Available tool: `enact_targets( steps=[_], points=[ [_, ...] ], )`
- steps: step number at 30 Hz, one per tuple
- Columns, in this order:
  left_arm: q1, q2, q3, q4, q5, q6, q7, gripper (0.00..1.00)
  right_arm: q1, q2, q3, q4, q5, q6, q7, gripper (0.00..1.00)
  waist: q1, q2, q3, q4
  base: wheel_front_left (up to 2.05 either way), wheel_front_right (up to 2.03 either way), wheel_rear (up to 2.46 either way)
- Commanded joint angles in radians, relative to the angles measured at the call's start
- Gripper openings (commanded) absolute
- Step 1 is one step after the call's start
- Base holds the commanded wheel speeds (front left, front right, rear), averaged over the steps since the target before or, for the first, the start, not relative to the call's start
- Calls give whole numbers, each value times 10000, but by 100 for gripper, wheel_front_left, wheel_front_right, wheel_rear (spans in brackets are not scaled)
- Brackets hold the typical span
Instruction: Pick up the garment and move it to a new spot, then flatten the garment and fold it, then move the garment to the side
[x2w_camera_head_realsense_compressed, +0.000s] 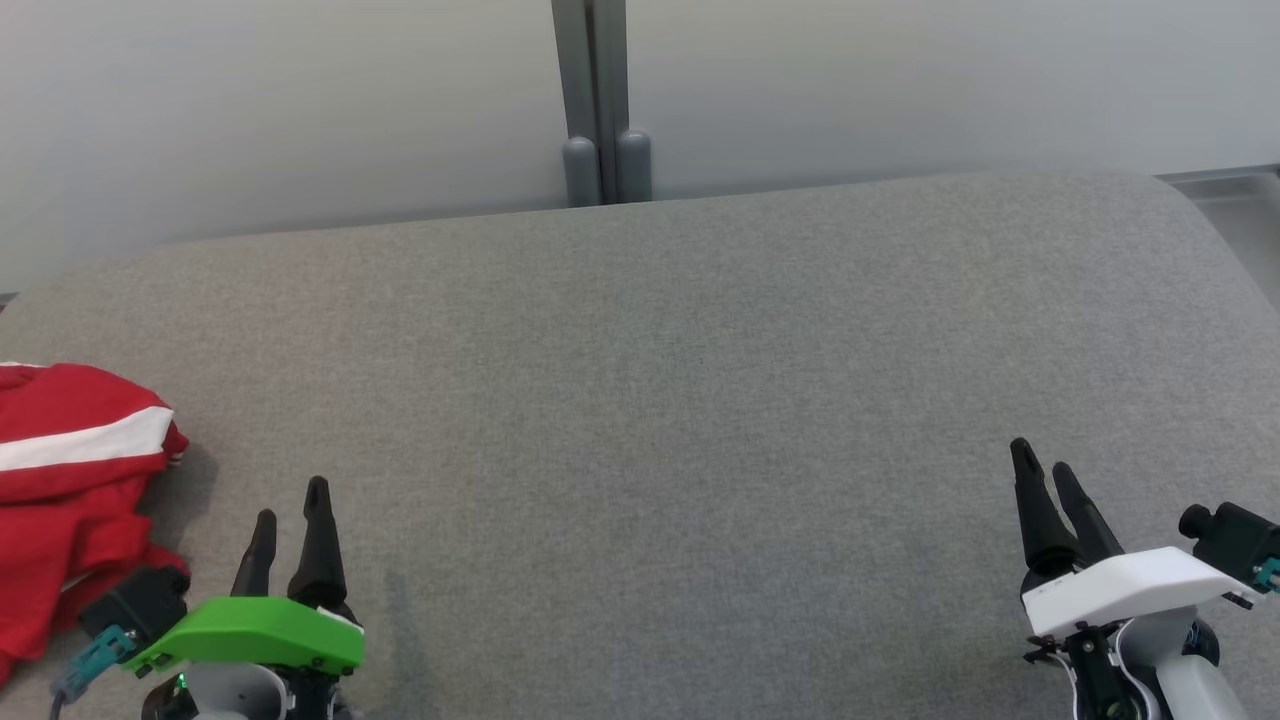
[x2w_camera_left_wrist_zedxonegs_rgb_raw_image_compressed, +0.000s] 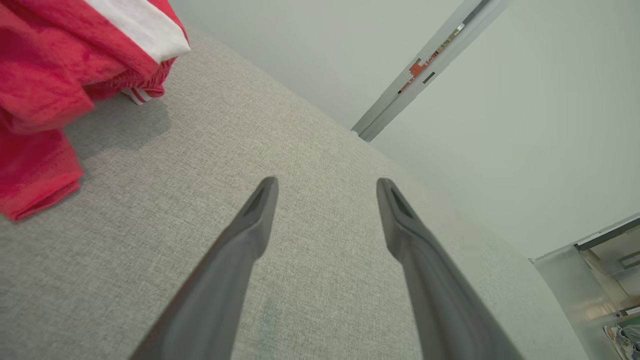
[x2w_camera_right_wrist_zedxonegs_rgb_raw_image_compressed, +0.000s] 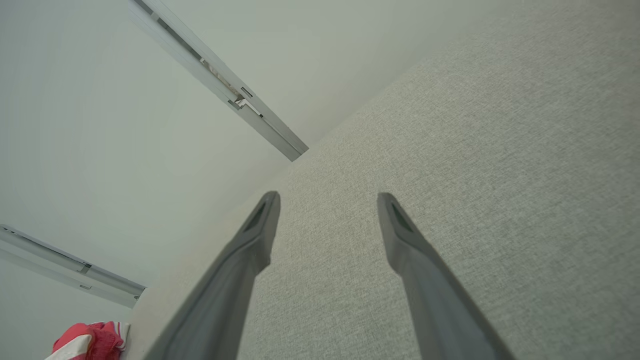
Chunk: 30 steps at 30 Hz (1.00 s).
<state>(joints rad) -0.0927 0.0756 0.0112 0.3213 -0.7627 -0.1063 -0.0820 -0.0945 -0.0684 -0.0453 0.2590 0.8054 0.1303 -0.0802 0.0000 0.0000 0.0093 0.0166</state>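
The red garment with a white stripe lay bunched in a heap at the far left edge of the grey padded surface. My left end effector hovered just beside it, fingers apart and empty. My right end effector was well apart at the opposite side, fingers also apart, holding nothing. I judged no step done: lifting, flattening, folding and setting aside were all left to do.

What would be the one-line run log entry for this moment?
garment: bunched, far left on grey surface | left gripper: open, empty, beside garment | right gripper: open, empty | fold: not started
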Motion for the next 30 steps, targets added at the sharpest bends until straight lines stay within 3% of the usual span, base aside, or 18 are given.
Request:
enact_targets(
  steps=[1, 12, 30],
  points=[
    [-241, 124, -53, -69, 373, 27, -107, 100, -159, -63, 23, -101, -346, 3, -129, 100, 0, 0, -5, 5, 0, 0, 0],
    [-208, 268, -498, 12, 1893, 241, -459, 100, -239, -77, 34, -47, -1801, 4, -474, 100, 0, 0, -13, 19, 0, 0, 0],
    [-315, 362, -956, -112, 3888, 206, -949, 100, -478, 45, 136, -353, -3834, 5, -972, 100, 0, 0, -16, 93, 0, 0, 0]
  ],
)
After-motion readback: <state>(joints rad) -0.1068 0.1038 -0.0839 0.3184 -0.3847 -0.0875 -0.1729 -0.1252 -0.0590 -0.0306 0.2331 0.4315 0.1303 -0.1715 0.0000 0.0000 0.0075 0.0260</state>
